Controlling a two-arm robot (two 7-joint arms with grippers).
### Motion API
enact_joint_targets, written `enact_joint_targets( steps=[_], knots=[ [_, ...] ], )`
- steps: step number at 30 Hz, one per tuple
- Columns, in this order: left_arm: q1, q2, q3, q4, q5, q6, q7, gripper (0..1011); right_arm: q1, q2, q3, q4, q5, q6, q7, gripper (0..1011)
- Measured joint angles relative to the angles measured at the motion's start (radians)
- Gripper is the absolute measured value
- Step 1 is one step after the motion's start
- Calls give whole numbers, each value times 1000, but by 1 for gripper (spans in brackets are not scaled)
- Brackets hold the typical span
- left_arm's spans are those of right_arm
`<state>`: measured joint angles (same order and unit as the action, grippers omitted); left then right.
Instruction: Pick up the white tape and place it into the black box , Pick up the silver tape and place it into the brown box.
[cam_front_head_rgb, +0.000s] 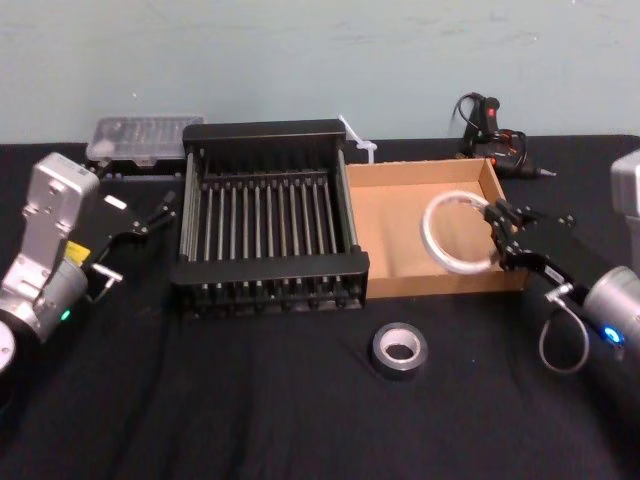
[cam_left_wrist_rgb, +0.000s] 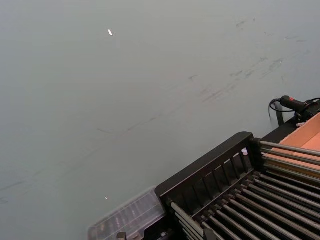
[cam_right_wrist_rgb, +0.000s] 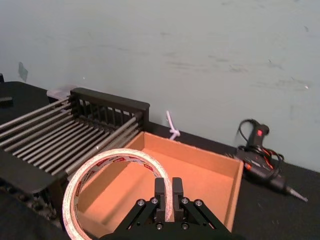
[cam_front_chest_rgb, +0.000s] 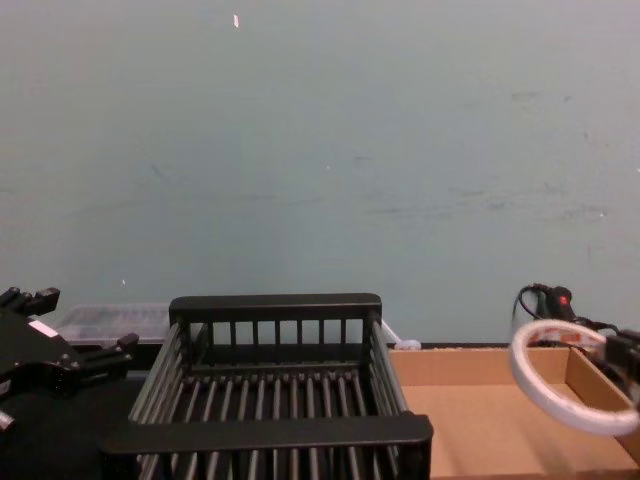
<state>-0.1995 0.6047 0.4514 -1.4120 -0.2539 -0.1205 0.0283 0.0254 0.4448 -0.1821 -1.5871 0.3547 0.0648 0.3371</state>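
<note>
The silver tape (cam_front_head_rgb: 400, 349) lies flat on the black table (cam_front_head_rgb: 250, 420), nearest to the robot, just in front of the gap where the two boxes meet. It is a thick grey roll with a round hole that faces up. No gripper is touching it. The right gripper (cam_front_head_rgb: 497, 232) is nearer to it than the left one, but that gripper is busy.

The right gripper's jaws are closed on the rim of the white tape (cam_front_head_rgb: 452, 232). The roll is held up in the air above the brown box (cam_front_head_rgb: 385, 205), tilted on its edge, not lying flat. It is a thin white ring, and the right wrist view shows red marks inside it (cam_right_wrist_rgb: 111, 161). The black box (cam_front_head_rgb: 270, 135) is to the robot's left of the roll, right beside the brown box, so I think the roll must go sideways to the left, over the wall between them, before it is let go.

The left gripper (cam_front_head_rgb: 160, 212) waits farther off, by the left side of the black box, with its jaws open and nothing in them
</note>
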Motion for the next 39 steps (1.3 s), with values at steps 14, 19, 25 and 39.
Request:
enact_joint_targets(
  steps=[14, 19, 25, 39],
  knots=[
    [0, 0, 0, 0, 0, 0, 0, 1001, 118, -65, -71, 70, -37, 7, -3, 93],
    [0, 0, 0, 0, 0, 0, 0, 1001, 169, -98, -99, 116, -52, 12, -5, 93],
    [0, 0, 0, 0, 0, 0, 0, 1001, 218, -128, -118, 163, -65, 14, -8, 93],
    [0, 0, 0, 0, 0, 0, 0, 1001, 322, -181, -165, 271, -98, -12, 11, 92]
  ],
)
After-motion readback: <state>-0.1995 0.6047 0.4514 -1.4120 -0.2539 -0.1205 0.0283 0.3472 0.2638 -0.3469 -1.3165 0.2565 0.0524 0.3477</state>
